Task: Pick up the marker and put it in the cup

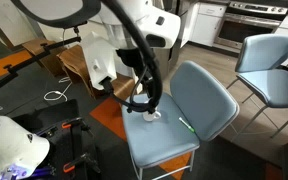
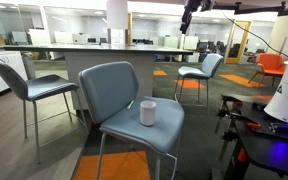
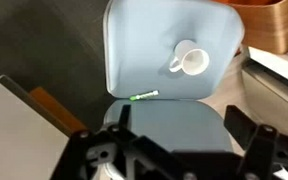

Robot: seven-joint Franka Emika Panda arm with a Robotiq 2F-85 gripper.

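Observation:
The marker (image 3: 144,95) is a thin green stick lying on the blue-grey chair seat (image 3: 144,50), close to where the seat meets the backrest; it also shows in an exterior view (image 1: 186,126). The cup (image 3: 192,62) is a small white mug standing upright on the same seat, in both exterior views (image 1: 154,115) (image 2: 148,112). My gripper (image 3: 179,118) is open and empty, held well above the chair (image 1: 142,103) over its seat. It shows in both exterior views (image 2: 188,20).
The chair seat (image 3: 174,135) lies right under my fingers. A second grey chair (image 1: 269,70) stands beside it, and several chairs (image 2: 29,85) and a counter surround it. A wooden box (image 3: 274,25) is beyond the seat. A white cable lies on the floor and equipment is on a black table.

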